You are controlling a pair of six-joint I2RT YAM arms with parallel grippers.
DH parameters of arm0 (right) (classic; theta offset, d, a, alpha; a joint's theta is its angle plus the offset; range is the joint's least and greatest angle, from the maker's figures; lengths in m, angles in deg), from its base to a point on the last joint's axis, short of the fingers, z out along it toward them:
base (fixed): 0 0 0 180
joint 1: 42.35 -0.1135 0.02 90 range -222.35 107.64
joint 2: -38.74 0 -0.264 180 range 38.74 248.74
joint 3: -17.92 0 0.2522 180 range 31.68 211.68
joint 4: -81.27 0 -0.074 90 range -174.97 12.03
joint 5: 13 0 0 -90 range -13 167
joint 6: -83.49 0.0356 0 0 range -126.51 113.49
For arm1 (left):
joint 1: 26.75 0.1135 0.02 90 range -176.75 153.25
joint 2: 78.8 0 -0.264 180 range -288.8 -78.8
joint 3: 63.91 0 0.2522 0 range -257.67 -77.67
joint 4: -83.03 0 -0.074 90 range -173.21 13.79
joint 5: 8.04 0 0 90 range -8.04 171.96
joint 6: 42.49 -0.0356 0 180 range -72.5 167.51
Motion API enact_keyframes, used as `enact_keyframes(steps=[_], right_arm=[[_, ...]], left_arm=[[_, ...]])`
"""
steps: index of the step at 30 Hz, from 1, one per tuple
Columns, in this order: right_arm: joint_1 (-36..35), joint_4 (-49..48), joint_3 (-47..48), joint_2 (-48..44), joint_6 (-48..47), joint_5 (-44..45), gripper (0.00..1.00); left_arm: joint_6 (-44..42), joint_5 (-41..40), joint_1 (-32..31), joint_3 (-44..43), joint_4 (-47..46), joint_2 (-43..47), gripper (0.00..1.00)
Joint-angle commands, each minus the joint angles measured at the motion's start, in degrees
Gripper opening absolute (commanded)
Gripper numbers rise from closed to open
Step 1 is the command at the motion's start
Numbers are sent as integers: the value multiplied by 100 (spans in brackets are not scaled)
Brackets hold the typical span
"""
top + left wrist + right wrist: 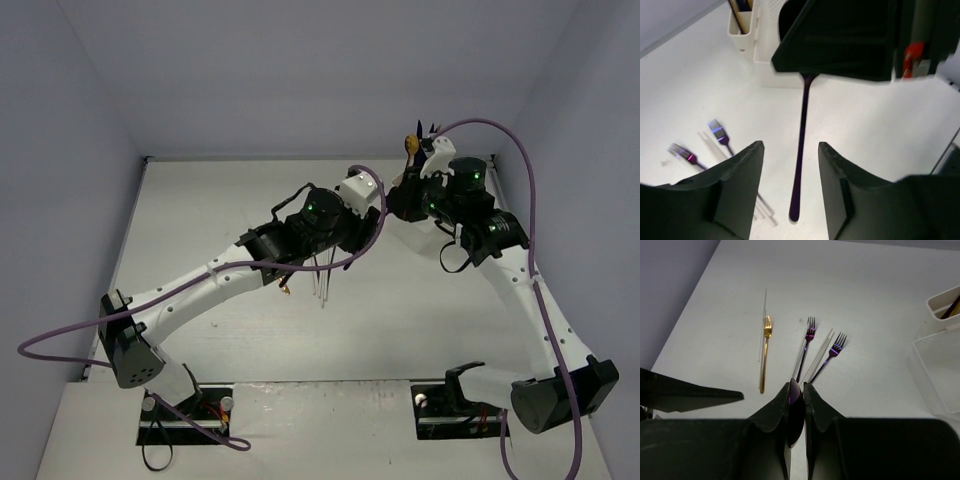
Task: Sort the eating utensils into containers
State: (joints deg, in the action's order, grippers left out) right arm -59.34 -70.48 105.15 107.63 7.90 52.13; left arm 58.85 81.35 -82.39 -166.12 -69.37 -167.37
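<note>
One utensil in play: a dark purple utensil (801, 150) is held nearly level, well above the tabletop (875, 130). Its head is hidden, so spoon or knife cannot be told.
Right gripper (796, 386): pinched tight on the utensil's head end, with a purple sliver showing between the fingers.
Left gripper (790, 146): partly open, one finger on each side of the shaft and apart from it, holding nothing.
Step in hand: apparently a hand-off to the right arm, with the carry to a container to follow.
Doing it well: draw the left gripper straight back so neither finger knocks the handle. Then lift before swinging, and turn the piece vertical for the drop.
Containers: the white organizer (767, 60) stands just behind, and its cup compartment (741, 36) holds a few handles.
Remaining on the tabletop: a gold fork (765, 342) and two purple forks (809, 337), with clear plastic pieces (817, 357) lying among them.
</note>
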Motion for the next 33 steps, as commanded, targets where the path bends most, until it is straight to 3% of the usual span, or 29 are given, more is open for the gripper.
enact_keyframes(steps=[1, 4, 10, 16, 21, 27, 33], right_arm=[[49, -377, 562, 206, -456, 588, 0], [73, -377, 1031, 500, -770, 920, 0], [194, -384, 2063, 1281, -1371, 1583, 0], [329, -439, 3253, 2369, -2002, 2213, 0], [464, -527, 4078, 3169, -2358, 2628, 0], [603, -599, 4708, 4010, -2621, 2858, 0], [732, -693, 4685, 4369, -2601, 2997, 0]], left_arm=[[204, -412, 179, 276, -291, 542, 55], [414, -529, 401, 638, -204, 781, 74], [791, -769, 1032, 1487, 286, 1344, 96], [1032, -887, 1995, 2521, 947, 2022, 97], [1056, -1097, 2414, 3230, 1355, 2558, 97], [1046, -1126, 2675, 3551, 1759, 2879, 97], [1028, -1170, 2743, 3589, 1841, 2906, 97]])
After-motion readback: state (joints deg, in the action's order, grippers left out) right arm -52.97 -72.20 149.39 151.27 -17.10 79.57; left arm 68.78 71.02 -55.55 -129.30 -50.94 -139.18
